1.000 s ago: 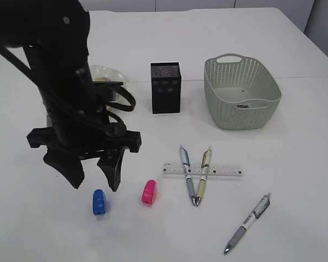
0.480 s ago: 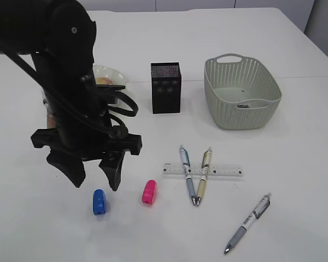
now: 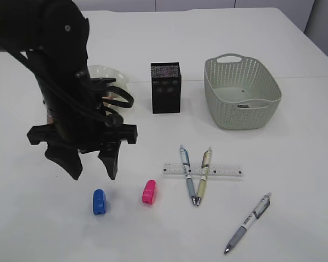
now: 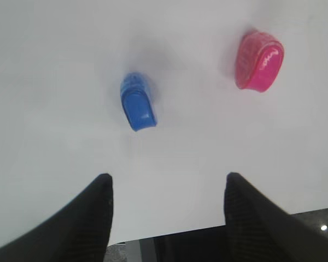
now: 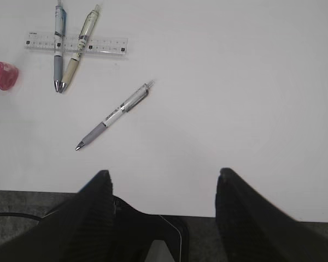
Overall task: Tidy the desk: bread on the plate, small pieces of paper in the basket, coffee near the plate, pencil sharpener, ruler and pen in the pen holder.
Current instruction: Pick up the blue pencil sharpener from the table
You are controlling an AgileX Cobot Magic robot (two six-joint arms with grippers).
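My left gripper [image 3: 94, 176] hangs open and empty over the desk [image 3: 295, 180], just behind a blue pencil sharpener [image 3: 99, 202] [image 4: 137, 102]. A pink sharpener [image 3: 149, 192] [image 4: 258, 61] lies to its right. Two pens [image 3: 187, 174] [image 3: 204, 176] cross the clear ruler [image 3: 224, 170] [image 5: 98, 43], and a third pen [image 3: 249, 222] [image 5: 115, 115] lies nearer the front. The pen holder [image 3: 165, 87] and basket [image 3: 241, 93] stand at the back. The left arm covers most of the plate [image 3: 115, 73] and hides the bread and coffee. No paper pieces show. My right gripper [image 5: 163, 177] is open over the front edge.
The desk's front edge [image 5: 295, 217] runs under the right gripper's fingertips, with dark floor below it. The left arm's bulk stands between the plate and the sharpeners.
The left gripper has drawn back a little from the blue sharpener, still open. Both sharpeners, the pens and the ruler lie where they were.
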